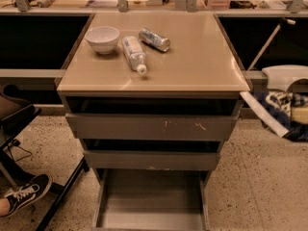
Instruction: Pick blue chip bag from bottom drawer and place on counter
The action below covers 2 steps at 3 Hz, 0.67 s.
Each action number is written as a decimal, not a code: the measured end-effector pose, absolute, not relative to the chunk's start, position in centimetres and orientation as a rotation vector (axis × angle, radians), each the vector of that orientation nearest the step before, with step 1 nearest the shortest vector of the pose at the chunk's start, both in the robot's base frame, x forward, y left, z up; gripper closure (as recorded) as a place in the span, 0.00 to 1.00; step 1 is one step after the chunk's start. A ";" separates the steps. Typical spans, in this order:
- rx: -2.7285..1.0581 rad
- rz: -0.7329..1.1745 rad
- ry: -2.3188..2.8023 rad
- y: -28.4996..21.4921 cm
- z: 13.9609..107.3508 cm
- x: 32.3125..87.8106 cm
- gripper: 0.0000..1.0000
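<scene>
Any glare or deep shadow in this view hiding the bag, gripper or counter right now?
Camera view: warm light leaves a soft sheen on the glossy tan counter, nothing washed out; the gripper, at the right edge beside the cabinet, holds the dark navy foil chip bag in dim shade; the shallow grey bottom drawer is evenly lit.
</scene>
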<state>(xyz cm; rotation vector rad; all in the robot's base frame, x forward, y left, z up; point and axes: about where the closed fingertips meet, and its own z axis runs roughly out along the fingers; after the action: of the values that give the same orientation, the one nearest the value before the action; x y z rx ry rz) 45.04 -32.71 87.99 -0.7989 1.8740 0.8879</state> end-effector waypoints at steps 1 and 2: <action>-0.849 0.852 1.780 -29.8 100.2 46.9 1.00; -0.851 0.863 1.704 -25.3 108.1 50.7 1.00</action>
<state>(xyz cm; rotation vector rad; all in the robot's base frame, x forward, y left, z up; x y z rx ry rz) 50.66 -25.28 108.05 -0.8508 1.7039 0.8635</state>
